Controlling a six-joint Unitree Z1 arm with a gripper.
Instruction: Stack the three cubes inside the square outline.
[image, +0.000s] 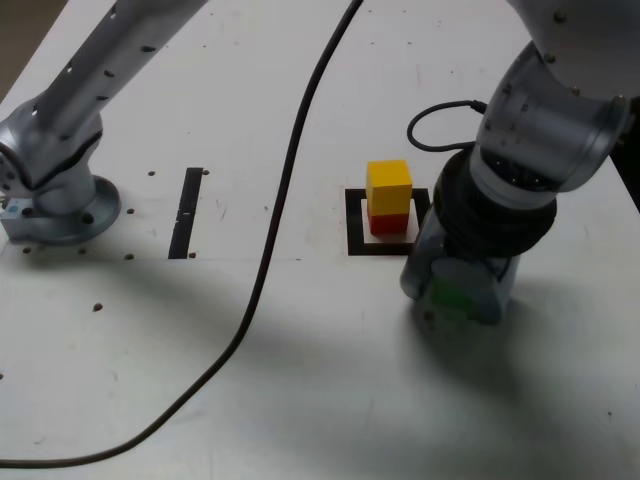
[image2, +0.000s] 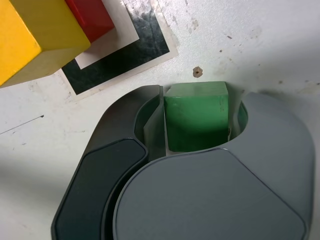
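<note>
Green cube (image2: 196, 117) sits between the two fingers of your gripper (image2: 204, 95), and you have the jaws standing part-way open around it, about as wide as the cube itself. On one side a finger's inner face lies right along the cube; on the other you see a pale strip between cube and finger, and you cannot tell whether that is a pad or a gap, so a firm grip is not certain. Nor can you tell whether the cube touches the white table (image: 250, 380) or hangs just above it. In the exterior view your gripper comes down to the right of the square outline (image: 356, 225) and nearer the bottom of the view, so the green cube is outside the black border, near it but apart. Your other two cubes are stacked: the yellow cube (image: 388, 186) rests on top of the red cube (image: 388, 222), which stands upright inside the outline on its white centre. Well off to the exterior view's left, you have the black tape strip (image: 186, 215) on the table, and a dark cable (image: 272, 228) curves between that strip and the stack.
</note>
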